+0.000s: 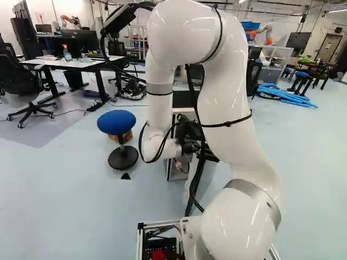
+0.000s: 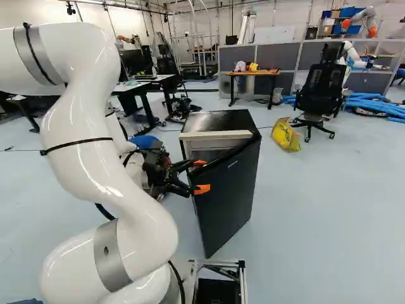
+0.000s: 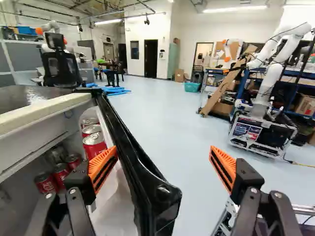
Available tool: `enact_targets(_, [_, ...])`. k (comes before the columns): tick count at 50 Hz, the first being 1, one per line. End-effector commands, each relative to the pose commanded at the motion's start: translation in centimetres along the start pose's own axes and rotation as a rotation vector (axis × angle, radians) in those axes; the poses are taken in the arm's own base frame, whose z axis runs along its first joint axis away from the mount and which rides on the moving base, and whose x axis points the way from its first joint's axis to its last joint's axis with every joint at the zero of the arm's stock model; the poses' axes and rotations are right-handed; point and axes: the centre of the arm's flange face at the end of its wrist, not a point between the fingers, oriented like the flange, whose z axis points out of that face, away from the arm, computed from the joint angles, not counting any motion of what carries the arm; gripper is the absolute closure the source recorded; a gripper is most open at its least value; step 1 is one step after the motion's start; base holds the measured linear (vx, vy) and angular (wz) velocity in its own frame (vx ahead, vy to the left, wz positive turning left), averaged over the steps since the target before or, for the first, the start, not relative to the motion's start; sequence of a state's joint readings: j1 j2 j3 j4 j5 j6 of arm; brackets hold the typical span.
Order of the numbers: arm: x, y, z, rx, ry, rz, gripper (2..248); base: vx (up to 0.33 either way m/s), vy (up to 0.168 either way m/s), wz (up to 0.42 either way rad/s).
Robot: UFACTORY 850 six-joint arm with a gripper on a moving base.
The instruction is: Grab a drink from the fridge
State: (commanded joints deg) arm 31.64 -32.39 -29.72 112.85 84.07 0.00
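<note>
In the right base view I have the gripper (image 2: 202,176) at the fridge's (image 2: 216,119) left side, fingers spread wide astride its ajar door (image 3: 129,142), gripping nothing. Red cans (image 3: 94,142) stand inside, the nearest just beyond my inner finger.

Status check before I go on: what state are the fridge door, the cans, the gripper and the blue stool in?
Fridge door: partly open.
Cans in the door: upright, in a row; opened or sealed, cannot tell.
Cans deeper inside: upright; opened or sealed, cannot tell.
Gripper: open, holding nothing, fingers either side of the door's edge.
Blue stool: upright, unoccupied.
</note>
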Motion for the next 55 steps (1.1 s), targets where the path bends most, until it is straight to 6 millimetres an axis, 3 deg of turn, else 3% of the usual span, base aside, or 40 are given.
enact_targets(55, [1.0,-0.8,4.5,-0.497,-0.107,0.140,3,0.000,0.000,0.000])
